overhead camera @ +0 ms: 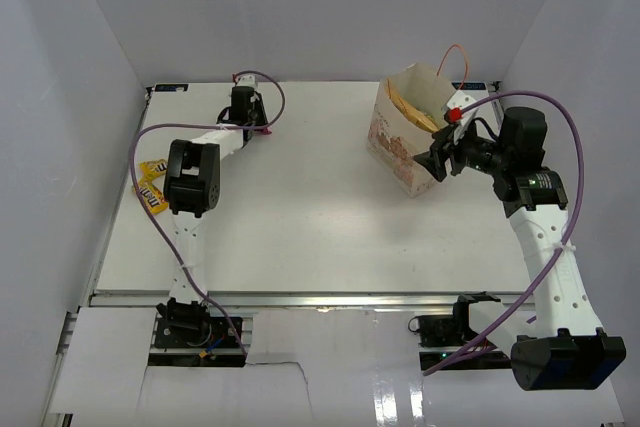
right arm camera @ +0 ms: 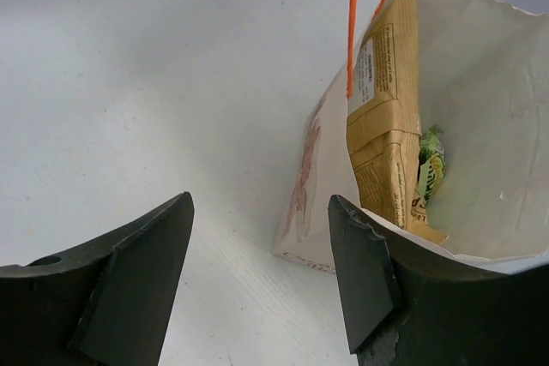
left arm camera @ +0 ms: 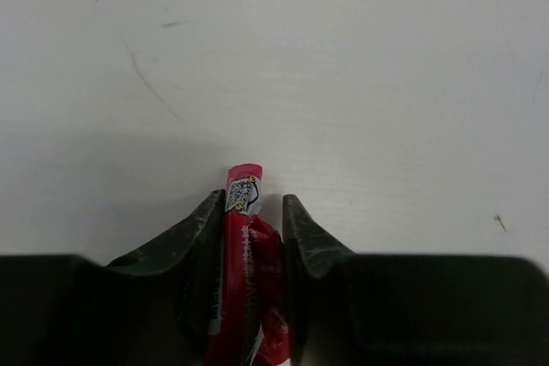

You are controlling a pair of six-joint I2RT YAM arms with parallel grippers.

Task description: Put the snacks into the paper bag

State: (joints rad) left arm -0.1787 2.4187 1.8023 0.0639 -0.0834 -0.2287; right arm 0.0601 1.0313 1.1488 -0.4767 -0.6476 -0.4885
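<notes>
The paper bag [overhead camera: 402, 142] stands upright at the back right, with the tan chip bag [overhead camera: 414, 107] inside it. In the right wrist view the bag [right arm camera: 307, 177] holds the chip bag [right arm camera: 384, 117] and a green packet [right arm camera: 431, 165]. My right gripper [overhead camera: 441, 161] is open and empty [right arm camera: 262, 203], low beside the bag's near corner. My left gripper [overhead camera: 246, 113] at the back left is shut on the pink-red packet [left arm camera: 244, 229], down at the table. Two yellow M&M's packets [overhead camera: 150, 182] lie at the left edge. The other small packets are out of view.
An orange cord handle [right arm camera: 352, 23] hangs over the bag's mouth. White walls close in the table [overhead camera: 300, 217] on the left, back and right. The left arm's elbow [overhead camera: 192, 175] hangs over the table beside the M&M's.
</notes>
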